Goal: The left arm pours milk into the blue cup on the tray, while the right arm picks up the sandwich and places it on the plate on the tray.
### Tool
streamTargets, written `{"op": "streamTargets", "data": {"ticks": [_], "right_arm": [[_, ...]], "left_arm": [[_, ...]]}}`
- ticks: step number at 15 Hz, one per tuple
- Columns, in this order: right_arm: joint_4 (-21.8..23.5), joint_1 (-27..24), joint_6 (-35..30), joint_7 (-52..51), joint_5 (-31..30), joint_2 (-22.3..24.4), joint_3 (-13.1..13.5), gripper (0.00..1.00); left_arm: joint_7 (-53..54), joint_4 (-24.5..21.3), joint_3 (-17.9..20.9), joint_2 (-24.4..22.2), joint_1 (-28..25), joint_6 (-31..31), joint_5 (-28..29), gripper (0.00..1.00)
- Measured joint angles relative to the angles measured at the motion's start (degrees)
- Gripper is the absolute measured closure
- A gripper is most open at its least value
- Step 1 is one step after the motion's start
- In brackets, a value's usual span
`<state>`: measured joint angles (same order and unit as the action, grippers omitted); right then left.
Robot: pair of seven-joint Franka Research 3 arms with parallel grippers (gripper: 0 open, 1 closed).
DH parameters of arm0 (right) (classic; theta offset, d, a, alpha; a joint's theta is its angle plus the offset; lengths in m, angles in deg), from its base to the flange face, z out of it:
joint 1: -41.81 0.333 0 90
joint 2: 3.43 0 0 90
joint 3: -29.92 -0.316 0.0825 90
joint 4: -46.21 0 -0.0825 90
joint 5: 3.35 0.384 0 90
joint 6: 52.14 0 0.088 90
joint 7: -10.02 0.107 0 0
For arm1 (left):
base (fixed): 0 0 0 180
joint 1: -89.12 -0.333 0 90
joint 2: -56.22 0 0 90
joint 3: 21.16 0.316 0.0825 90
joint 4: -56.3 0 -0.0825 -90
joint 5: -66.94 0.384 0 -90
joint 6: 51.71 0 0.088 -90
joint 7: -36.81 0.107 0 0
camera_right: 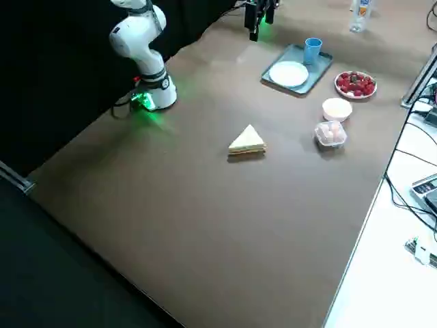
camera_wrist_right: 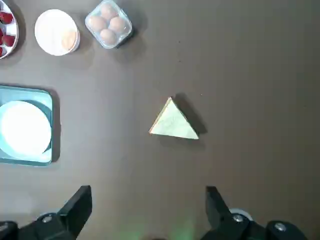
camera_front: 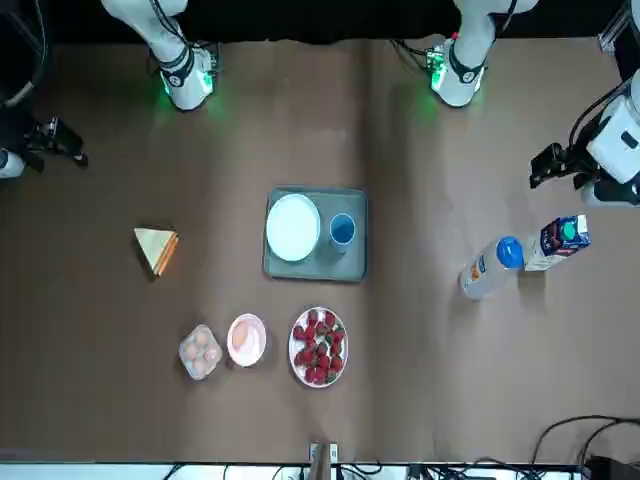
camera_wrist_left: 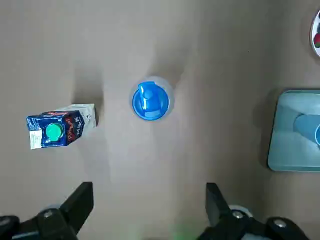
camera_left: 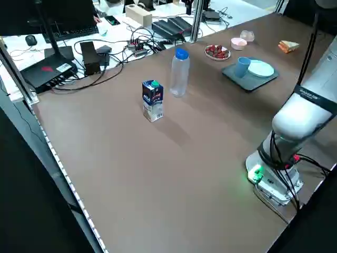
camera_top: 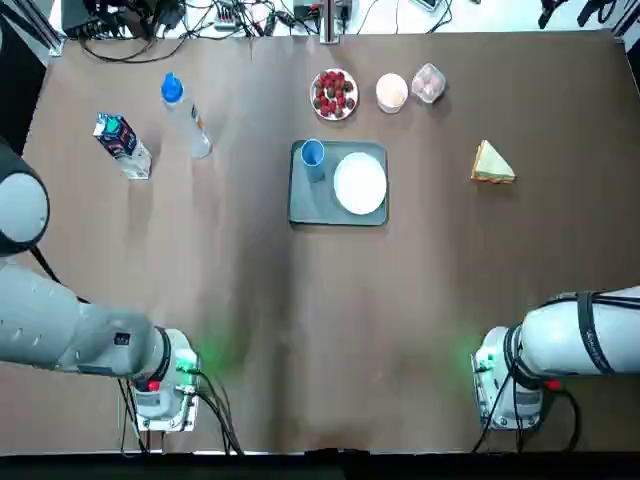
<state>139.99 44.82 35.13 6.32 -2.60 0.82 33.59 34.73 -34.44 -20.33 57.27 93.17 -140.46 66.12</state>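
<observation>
Sandwich [camera_wrist_right: 174, 122] lies beyond the right arm's open jaws.

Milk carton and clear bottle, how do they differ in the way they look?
The milk carton is boxy, while the bottle is round. The carton is printed dark blue and white, whereas the bottle is mostly see-through. The carton has a small green cap; the bottle's is larger and blue. The bottle also stands taller than the carton. Both stand upright on the table.
</observation>
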Motion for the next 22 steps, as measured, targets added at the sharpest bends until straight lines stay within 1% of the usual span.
{"op": "streamTargets", "data": {"ticks": [9, 12, 13, 15, 18, 22], "right_arm": [[-0.1, 0.0, 1.0, 0.1, 0.0, 0.1, 0.0, 0.00], [-0.1, 0.0, 1.0, 0.1, 0.0, 0.1, 0.0, 0.00], [-0.1, 0.0, 1.0, 0.2, 0.0, 0.1, 0.0, 0.00], [-0.1, 0.0, 1.0, 0.2, 0.0, 0.1, 0.0, 0.00], [-0.1, 0.0, 1.0, 0.2, 0.0, 0.1, 0.0, 0.00], [-0.1, 0.0, 1.0, 0.2, 0.0, 0.1, 0.0, 0.00]], "left_arm": [[0.0, 0.0, 0.1, 0.1, -0.2, 0.0, 0.0, 0.01], [2.1, 0.0, 0.1, 0.2, -2.9, 0.0, 0.1, 0.01], [5.7, 0.0, 0.2, 0.2, -4.6, 0.0, 0.1, 0.01], [16.9, 0.0, 0.3, 0.2, -8.8, 0.0, -0.5, 0.01], [29.2, -0.1, 0.4, 0.8, -14.7, -1.6, -4.9, 0.01], [46.8, -0.5, 0.4, 5.0, -22.3, -6.3, -9.0, 0.01]]}}
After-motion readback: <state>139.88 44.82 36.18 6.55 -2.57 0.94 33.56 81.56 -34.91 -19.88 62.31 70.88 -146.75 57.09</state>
